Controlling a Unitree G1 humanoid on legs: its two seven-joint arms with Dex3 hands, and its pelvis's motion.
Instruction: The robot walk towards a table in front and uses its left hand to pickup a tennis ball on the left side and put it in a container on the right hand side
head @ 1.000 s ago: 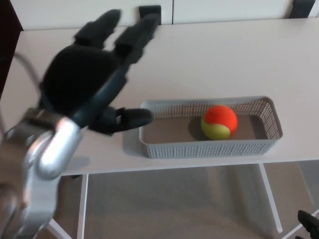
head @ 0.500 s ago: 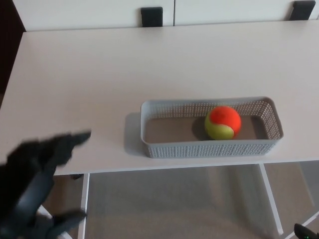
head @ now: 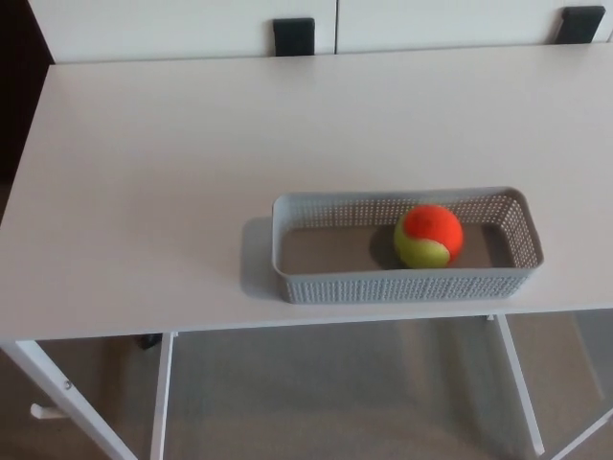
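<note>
1. Head view looks down on a pale worktop (head: 172, 192) that fills most of the picture, its near edge running left to right across the lower part.
2. A grey container (head: 402, 286) stands on the right half of the worktop, close to the near edge. It is a long, shallow rectangular basket with perforated walls and rounded corners, its long side lying left to right.
3. The tennis ball (head: 428, 236) lies inside the container, on its floor and right of its middle. The ball is orange-red on top and yellow-green below, with a pale seam curving between the two colours. Whether it touches the far wall of the container cannot be told.
4. The left part of the container's floor is bare and lies in shade.
5. The container casts a soft shadow on the worktop just left of its left wall.
6. Neither the left robot hand nor the right robot hand shows in this view, so their state cannot be told.
7. Two black brackets sit at the far edge of the worktop, one (head: 293, 35) near the middle and one (head: 581, 23) at the far right, against white panels (head: 172, 27).
8. Below the near edge, white legs (head: 161, 402) of the worktop stand on a grey-brown floor (head: 335, 402).
</note>
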